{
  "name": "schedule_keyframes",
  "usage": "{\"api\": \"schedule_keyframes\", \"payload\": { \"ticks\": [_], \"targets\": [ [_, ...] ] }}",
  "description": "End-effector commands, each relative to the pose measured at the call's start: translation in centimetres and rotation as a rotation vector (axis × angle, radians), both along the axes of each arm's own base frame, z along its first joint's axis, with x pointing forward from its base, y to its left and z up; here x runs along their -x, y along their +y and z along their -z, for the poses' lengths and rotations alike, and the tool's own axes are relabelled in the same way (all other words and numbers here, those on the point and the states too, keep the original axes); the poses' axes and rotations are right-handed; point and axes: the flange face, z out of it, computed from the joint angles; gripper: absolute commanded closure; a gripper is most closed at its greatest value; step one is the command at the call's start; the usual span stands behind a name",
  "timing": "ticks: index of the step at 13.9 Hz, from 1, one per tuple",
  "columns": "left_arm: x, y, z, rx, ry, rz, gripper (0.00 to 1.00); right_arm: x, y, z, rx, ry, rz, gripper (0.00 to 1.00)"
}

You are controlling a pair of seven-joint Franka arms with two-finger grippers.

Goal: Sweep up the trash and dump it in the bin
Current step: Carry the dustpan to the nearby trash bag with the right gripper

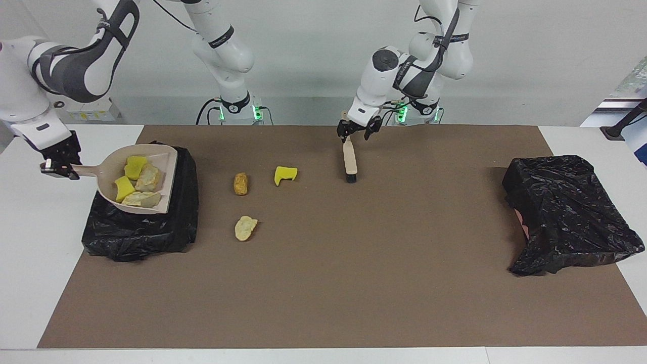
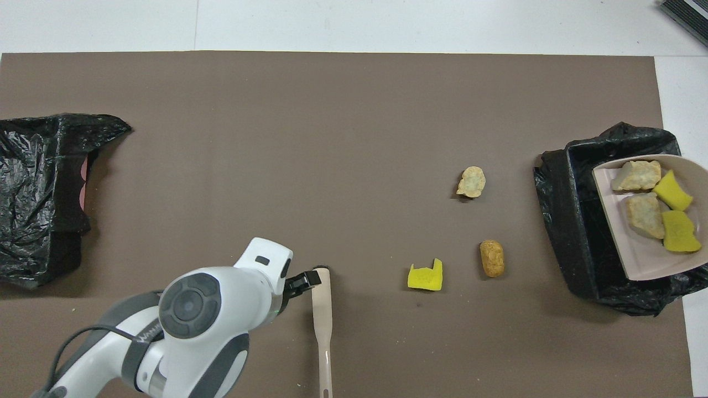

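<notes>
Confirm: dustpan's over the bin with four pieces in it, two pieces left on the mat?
Wrong on the count: three pieces are left on the mat, not two: a yellow sponge chunk, a golden-brown lump and a pale lump. The overhead view shows it. The dustpan is over the bin with four pieces in it.

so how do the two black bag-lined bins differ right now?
The bin at the right arm's end stands with its mouth up, and the dustpan with four trash pieces hangs over it, held by the right gripper. The bin at the left arm's end looks slumped, pink showing at its edge, with nothing over it. Both are black plastic at the mat's ends.
</notes>
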Motion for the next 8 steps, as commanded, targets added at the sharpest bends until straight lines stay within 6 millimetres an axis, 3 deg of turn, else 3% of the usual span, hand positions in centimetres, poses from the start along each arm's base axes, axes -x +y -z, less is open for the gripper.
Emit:
{"api": "schedule_keyframes", "payload": {
  "ticks": [1, 4, 6, 8],
  "targets": [
    [-4.5, 2.1, -1.3, -0.037, -0.028, 0.052, 0.00, 1.3, 2.2, -0.5, 0.121, -0.023, -0.103, 1.00],
    [-9.7, 7.0, -4.6, -0.055, -0.067, 0.124, 0.00, 2.6, 4.3, 0.3, 0.209, -0.018, -0.126, 1.00],
    [-13.4, 10.6, -7.3, -0.059, -0.071, 0.225, 0.00, 2.4, 6.8, 0.4, 0.286, -0.013, -0.149, 1.00],
    [-15.5, 14.1, -9.3, -0.058, -0.115, 0.312, 0.00, 2.5, 9.2, 0.3, 0.420, -0.012, -0.143, 1.00]
  ]
}}
